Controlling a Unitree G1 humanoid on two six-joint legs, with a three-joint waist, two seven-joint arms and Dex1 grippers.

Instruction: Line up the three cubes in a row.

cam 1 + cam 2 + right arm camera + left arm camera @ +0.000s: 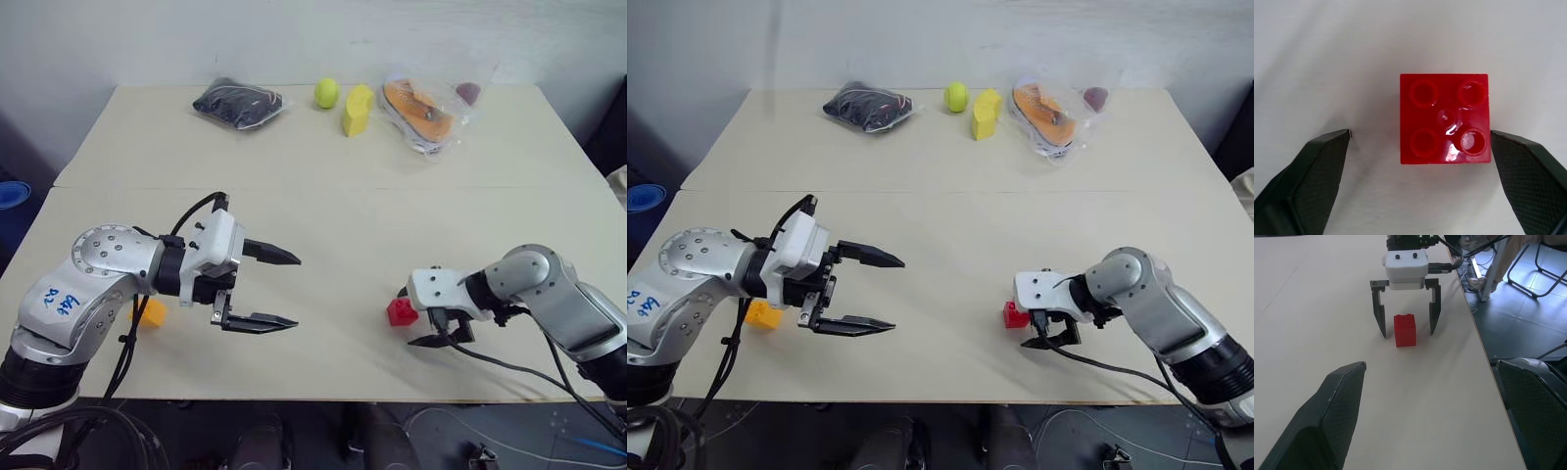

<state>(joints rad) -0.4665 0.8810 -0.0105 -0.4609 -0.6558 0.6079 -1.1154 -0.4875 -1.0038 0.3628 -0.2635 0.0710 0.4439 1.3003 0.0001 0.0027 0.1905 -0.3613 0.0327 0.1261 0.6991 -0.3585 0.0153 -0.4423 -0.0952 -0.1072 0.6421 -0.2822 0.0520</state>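
A red cube (401,311) stands studs up on the table near the front right. My right gripper (1407,334) is open and points down over it, one finger on each side. In the right wrist view one fingertip (1508,147) sits right at the red cube's (1444,117) corner, while the other stands well apart. An orange-yellow cube (152,311) lies at the front left, partly behind my left arm. My left gripper (296,291) hovers open and empty above the table, pointing across toward the red cube.
Along the table's far edge (323,86) lie a black bagged bundle (238,102), a yellow-green ball (326,93), a pale-yellow block (358,110) and a bagged orange shoe (421,113). The table's front edge runs just below both grippers.
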